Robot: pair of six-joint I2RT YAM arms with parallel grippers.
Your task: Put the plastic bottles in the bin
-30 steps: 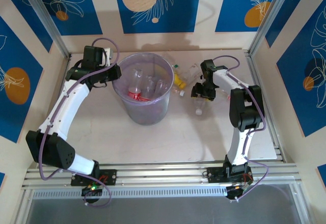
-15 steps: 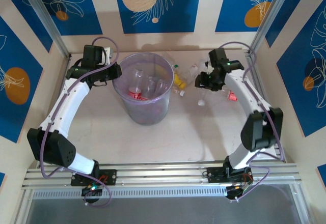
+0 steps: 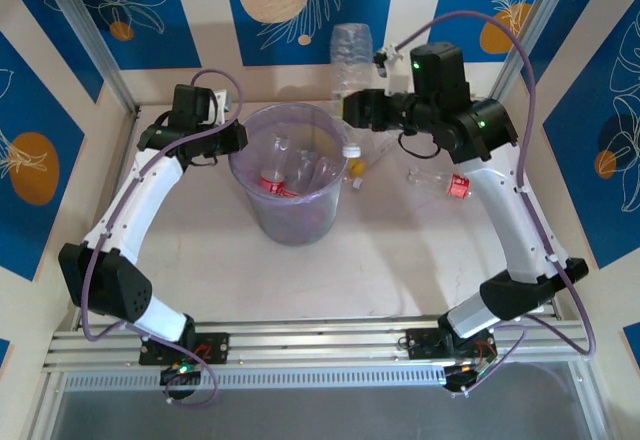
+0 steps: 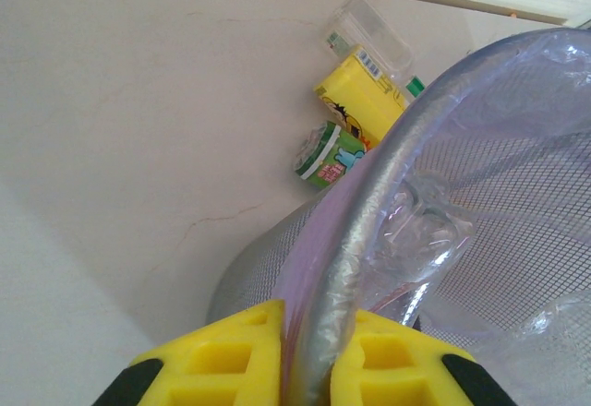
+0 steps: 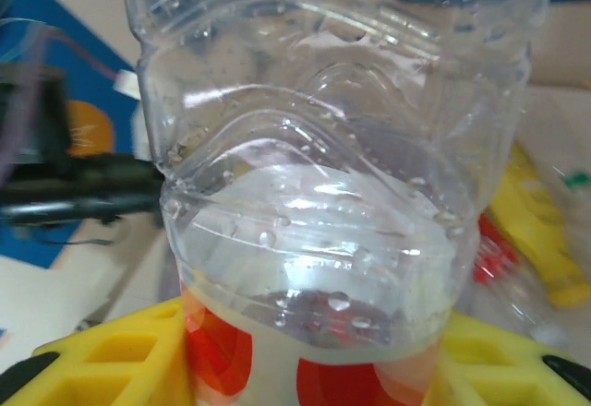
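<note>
Clear bottle (image 3: pixel 350 52) x1 in R gripper (image 3: pixel 357 103); 1 bin (image 3: pixel 290 223).

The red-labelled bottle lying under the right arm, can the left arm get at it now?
Probably not: the left gripper grips the bin rim, and that bottle lies beyond the bin.

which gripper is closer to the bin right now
Left. The left gripper is clamped on the rim of the bin, one finger on each side. The right gripper holds a clear bottle raised near the bin's far right side.
</note>
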